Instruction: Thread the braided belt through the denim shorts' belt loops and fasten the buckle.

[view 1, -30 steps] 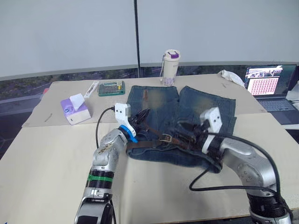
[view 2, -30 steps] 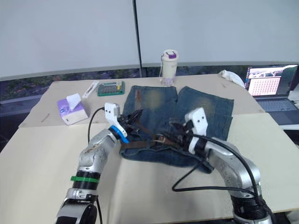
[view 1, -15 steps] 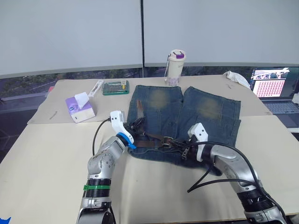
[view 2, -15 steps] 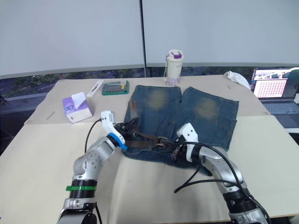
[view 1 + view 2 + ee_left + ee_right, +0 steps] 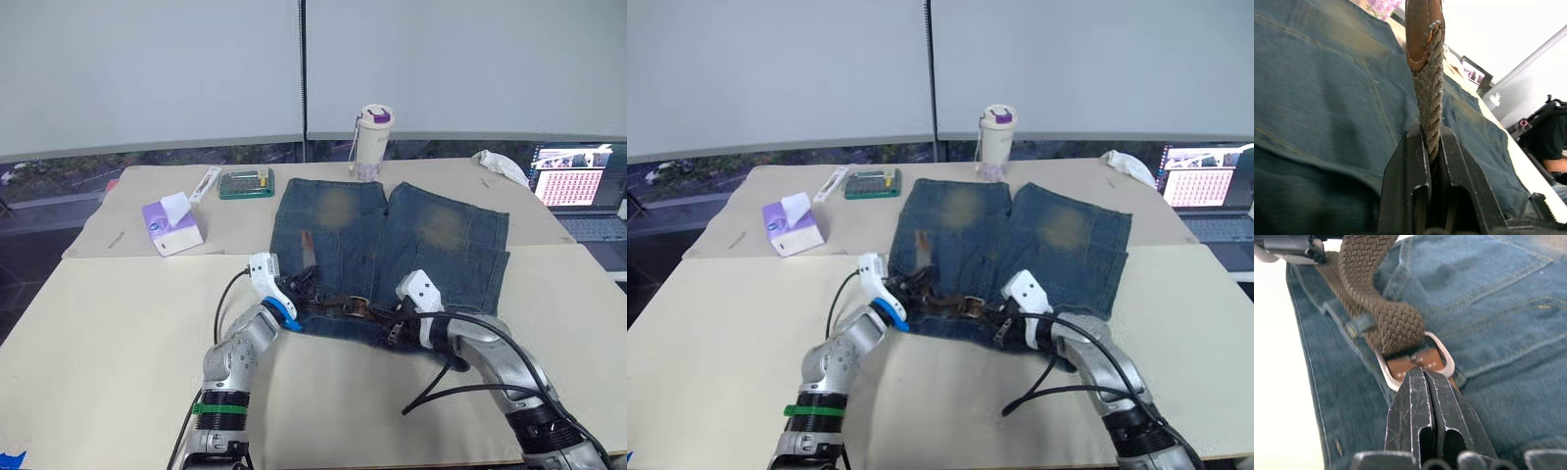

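Observation:
The denim shorts (image 5: 392,235) lie flat on the table, waistband toward me and legs pointing away. The braided belt (image 5: 338,305) runs along the waistband. My left gripper (image 5: 302,286) is at the waistband's left end, shut on the belt's braided strap (image 5: 1429,93) just below its brown leather tip (image 5: 1422,29). My right gripper (image 5: 1422,373) is shut, its fingertips pressed against the brown leather inside the silver buckle (image 5: 1448,357). The braided strap (image 5: 1386,308) loops over the buckle's far bar. A belt loop (image 5: 1359,325) crosses the strap beside it.
A purple tissue box (image 5: 171,220), a green tray (image 5: 240,183) and a cup with a purple lid (image 5: 372,132) stand at the back. A laptop (image 5: 573,181) and white cloth (image 5: 500,162) lie at the far right. A black cable (image 5: 441,382) hangs from my right arm.
My right gripper has gone from open to shut and now sits at the buckle. The left gripper keeps its hold on the belt end. The camera view has shifted.

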Available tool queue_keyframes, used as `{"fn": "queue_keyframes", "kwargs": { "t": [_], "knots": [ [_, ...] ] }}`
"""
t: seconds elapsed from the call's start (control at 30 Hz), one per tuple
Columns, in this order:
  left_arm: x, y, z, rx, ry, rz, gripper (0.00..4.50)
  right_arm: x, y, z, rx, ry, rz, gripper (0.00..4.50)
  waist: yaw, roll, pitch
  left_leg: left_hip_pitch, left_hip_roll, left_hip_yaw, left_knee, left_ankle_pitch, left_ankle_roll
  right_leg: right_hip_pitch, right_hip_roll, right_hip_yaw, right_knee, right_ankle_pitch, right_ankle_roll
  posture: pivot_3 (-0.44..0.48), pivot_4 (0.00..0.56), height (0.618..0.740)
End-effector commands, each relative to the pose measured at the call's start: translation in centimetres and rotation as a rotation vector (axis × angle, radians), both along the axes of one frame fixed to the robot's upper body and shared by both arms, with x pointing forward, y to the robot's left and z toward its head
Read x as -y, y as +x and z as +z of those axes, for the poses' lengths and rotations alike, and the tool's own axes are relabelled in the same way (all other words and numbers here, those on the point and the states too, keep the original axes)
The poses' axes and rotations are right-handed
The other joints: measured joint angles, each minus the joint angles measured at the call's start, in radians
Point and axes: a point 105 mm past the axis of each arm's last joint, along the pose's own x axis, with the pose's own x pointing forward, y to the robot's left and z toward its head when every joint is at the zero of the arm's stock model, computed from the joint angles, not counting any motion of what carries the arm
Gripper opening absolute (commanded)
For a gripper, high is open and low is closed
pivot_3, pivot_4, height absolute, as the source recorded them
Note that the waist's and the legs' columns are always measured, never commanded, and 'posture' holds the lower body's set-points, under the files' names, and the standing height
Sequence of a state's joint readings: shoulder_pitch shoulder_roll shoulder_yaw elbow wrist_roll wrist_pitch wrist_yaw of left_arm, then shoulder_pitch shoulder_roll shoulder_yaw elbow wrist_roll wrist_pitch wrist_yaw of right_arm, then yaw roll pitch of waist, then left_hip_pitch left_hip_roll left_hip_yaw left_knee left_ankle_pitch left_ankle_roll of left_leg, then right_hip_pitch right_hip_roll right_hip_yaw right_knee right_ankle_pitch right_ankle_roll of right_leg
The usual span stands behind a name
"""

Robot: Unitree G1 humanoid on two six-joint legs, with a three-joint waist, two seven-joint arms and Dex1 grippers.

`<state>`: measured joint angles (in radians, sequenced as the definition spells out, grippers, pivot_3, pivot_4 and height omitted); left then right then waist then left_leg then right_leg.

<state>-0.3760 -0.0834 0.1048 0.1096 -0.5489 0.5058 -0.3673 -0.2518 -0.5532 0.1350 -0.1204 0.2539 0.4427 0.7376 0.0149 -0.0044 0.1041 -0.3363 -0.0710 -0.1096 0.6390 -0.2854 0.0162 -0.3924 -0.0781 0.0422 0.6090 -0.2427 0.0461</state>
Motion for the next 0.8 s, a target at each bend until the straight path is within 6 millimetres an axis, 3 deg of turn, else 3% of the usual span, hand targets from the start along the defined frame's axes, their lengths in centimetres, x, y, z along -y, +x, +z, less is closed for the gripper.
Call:
{"fn": "queue_keyframes", "kwargs": {
  "t": [0.03,0.37,0.53,0.8],
  "knots": [
    [0.7,0.2,1.2,0.049,-0.012,-0.017,0.00,0.3,0.1,1.9,0.079,0.019,-0.020,0.13,0.000,0.000,0.000,0.000,0.000,0.000,0.000,0.000,0.000,0.000,0.000,0.000,0.000,0.000,0.000,0.000,0.150,0.740],
    [-0.6,0.5,0.2,0.045,0.027,-0.011,0.00,-2.7,0.1,2.6,0.111,0.096,-0.006,0.13,-0.001,0.000,0.000,0.000,0.000,0.000,0.000,0.003,-0.005,0.000,0.000,0.000,0.000,0.000,0.000,0.000,0.150,0.740],
    [-1.4,0.6,1.1,0.089,0.053,-0.007,0.00,-2.9,-0.1,2.1,0.111,0.093,-0.002,0.13,-0.003,0.000,0.000,0.000,0.000,0.000,0.000,0.003,-0.005,-0.001,0.001,0.000,0.000,0.000,0.000,0.000,0.150,0.740],
    [-2.7,-0.3,3.6,0.206,0.099,-0.115,0.00,-2.1,-0.3,4.7,0.144,0.150,-0.037,0.13,-0.004,0.000,0.000,0.000,0.000,0.000,0.000,0.003,-0.004,-0.002,0.001,0.000,0.001,0.000,0.000,0.000,0.150,0.740]
  ]
}}
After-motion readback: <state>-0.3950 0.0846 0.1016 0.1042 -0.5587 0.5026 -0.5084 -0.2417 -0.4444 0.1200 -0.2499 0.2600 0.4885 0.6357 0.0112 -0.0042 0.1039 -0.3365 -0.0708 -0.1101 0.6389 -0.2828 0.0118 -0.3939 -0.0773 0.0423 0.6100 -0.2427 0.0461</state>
